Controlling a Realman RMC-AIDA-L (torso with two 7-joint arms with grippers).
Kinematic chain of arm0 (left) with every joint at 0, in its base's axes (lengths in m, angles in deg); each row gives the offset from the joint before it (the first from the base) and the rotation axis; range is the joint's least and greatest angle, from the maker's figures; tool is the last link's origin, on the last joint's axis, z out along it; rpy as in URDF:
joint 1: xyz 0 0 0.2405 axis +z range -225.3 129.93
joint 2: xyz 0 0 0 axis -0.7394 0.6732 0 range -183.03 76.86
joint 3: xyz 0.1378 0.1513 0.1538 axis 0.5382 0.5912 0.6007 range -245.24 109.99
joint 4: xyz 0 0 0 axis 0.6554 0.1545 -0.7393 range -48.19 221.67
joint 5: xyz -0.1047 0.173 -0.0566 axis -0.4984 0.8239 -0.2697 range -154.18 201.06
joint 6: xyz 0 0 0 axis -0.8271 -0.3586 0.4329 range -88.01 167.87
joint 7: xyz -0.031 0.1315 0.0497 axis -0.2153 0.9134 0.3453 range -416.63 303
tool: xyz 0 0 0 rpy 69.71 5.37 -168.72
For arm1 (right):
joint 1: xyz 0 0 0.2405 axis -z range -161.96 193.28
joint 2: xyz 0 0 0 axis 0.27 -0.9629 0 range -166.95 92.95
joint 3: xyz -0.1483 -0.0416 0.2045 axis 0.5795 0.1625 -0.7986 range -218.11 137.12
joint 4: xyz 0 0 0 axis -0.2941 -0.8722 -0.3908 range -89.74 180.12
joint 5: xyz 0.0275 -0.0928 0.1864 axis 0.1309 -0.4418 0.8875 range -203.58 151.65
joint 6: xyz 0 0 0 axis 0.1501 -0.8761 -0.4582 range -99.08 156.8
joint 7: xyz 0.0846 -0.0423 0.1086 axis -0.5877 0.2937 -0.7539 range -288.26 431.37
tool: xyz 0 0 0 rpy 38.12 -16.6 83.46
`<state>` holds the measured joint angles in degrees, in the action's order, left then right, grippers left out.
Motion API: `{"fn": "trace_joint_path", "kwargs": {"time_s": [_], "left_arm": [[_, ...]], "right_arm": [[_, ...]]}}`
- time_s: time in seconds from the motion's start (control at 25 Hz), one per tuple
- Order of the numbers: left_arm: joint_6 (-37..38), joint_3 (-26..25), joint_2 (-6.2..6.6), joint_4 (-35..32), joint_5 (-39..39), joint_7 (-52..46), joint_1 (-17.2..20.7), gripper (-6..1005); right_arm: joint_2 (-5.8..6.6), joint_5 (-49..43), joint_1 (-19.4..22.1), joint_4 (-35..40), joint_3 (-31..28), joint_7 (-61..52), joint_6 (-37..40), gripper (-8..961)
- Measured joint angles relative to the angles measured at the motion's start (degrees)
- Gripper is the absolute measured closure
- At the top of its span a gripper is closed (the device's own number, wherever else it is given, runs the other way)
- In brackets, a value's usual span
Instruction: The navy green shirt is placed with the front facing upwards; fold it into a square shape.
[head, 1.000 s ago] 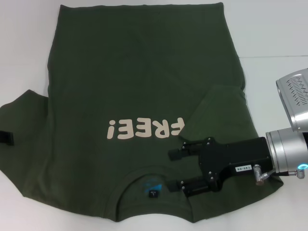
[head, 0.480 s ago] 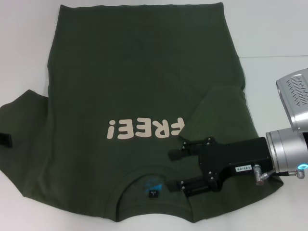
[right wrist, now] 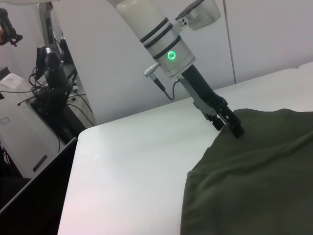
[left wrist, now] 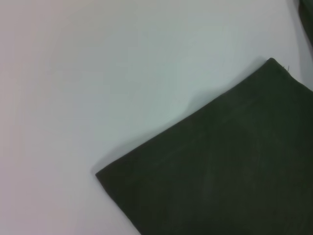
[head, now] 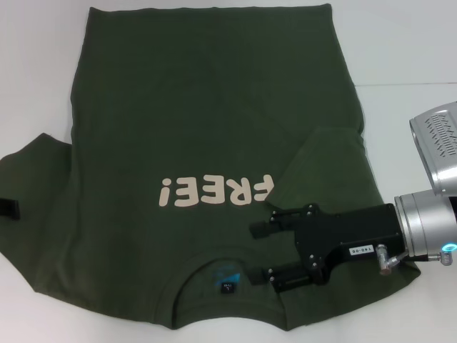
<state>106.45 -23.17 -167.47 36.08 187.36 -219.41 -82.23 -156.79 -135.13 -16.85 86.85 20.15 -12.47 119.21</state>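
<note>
Looking down from the head camera, I see the dark green shirt (head: 207,164) spread flat over the white table (head: 407,50), filling most of the frame. Its hem runs along the top edge of the picture and its round neck sits at the bottom centre. The cream "FREE!" lettering (head: 216,191) reads upside down from here, a little below the middle. A small blue inner label (head: 227,275) shows inside the collar.

On the right side of the frame, one sleeve (head: 325,168) is folded inward and lies on the shirt's body, just right of the lettering. The other sleeve (head: 32,207) lies spread out flat at the left edge.

My right gripper (head: 255,251) reaches in from the right, low over the shirt's shoulder between the lettering and the collar. Its two black fingers (head: 265,228) stand apart, a wide gap between them, with nothing held. They point toward the middle of the frame.

My left gripper (head: 8,206) shows only as a small black tip at the far left edge of the head view, on the spread sleeve. In the right wrist view the same gripper (right wrist: 234,125) sits at the cloth's edge, its tip touching the fabric. I cannot tell from either picture whether its fingers are apart or closed.

The left wrist view shows just a corner of dark green cloth (left wrist: 225,166) on the white tabletop.
</note>
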Motion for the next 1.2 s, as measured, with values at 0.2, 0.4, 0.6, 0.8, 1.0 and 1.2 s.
{"fn": "trace_joint_path", "kwargs": {"time_s": [0.2,0.4,0.6,0.8,1.0,1.2], "left_arm": [[-0.3,0.0,0.05,0.3,0.0,0.1,-0.1,116],[-0.4,0.0,0.01,0.4,0.0,0.1,-0.2,125],[-0.4,1.2,-0.13,0.4,-0.1,0.1,-0.4,133],[-0.4,1.4,-0.32,0.4,-0.1,0.1,-0.6,142],[-0.4,1.5,-0.45,0.4,-0.1,0.1,-0.9,151],[-0.3,1.6,-0.57,0.4,-0.1,0.3,-1.2,159]], "right_arm": [[0.0,0.0,-0.1,0.0,0.0,0.0,0.0,121],[0.0,0.0,-0.1,0.0,0.0,0.0,-0.1,120],[0.0,0.0,-0.1,0.0,0.0,0.0,-0.3,119],[0.0,-0.1,-0.1,0.0,0.0,0.0,-0.6,119],[0.0,-0.7,-0.1,0.0,0.0,0.0,-0.9,118],[0.0,-0.8,-0.1,0.0,0.0,0.0,-1.1,118]]}}
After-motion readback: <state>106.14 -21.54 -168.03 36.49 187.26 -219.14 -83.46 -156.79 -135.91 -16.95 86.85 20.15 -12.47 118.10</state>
